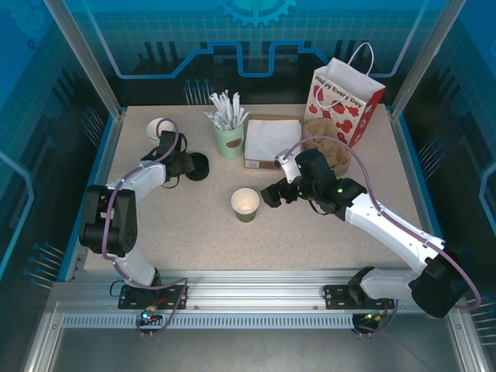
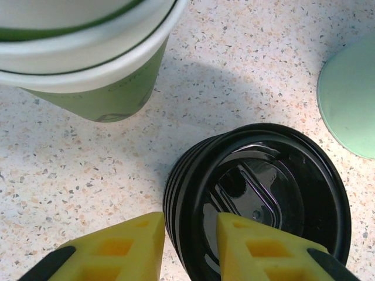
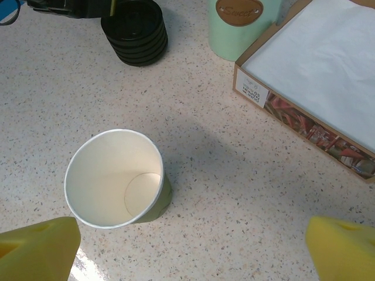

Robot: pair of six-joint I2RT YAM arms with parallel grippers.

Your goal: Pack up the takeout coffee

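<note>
The green cup (image 1: pixel 246 204) stands upright and open-topped near the middle of the worktop (image 1: pixel 194 232), a little toward the near edge, its white inside bare. The right gripper (image 3: pixel 190 254) hangs just to the cup's right with its jaws spread wide, nothing between them, tilted down toward the cup.

Left of centre, toward the far edge, sits a stack of black lids (image 1: pixel 200 166). The left gripper (image 2: pixel 188 243) hovers just above it, its yellow fingers part open over the rim, not yet around it.

The lids are hemmed in only toward the far side. A stack of green-and-white cups (image 2: pixel 88 64) stands just beside them toward the far left corner, and a pale green cup of white wrapped sticks (image 1: pixel 229 138) stands near on the other side, at the far edge. Next to that lies an open box of white napkins (image 1: pixel 271 139), then brown cardboard trays (image 1: pixel 333 155) and a red-and-white gift bag (image 1: pixel 347 105) at the far right corner. Bare worktop lies between the lids and the green cup.
</note>
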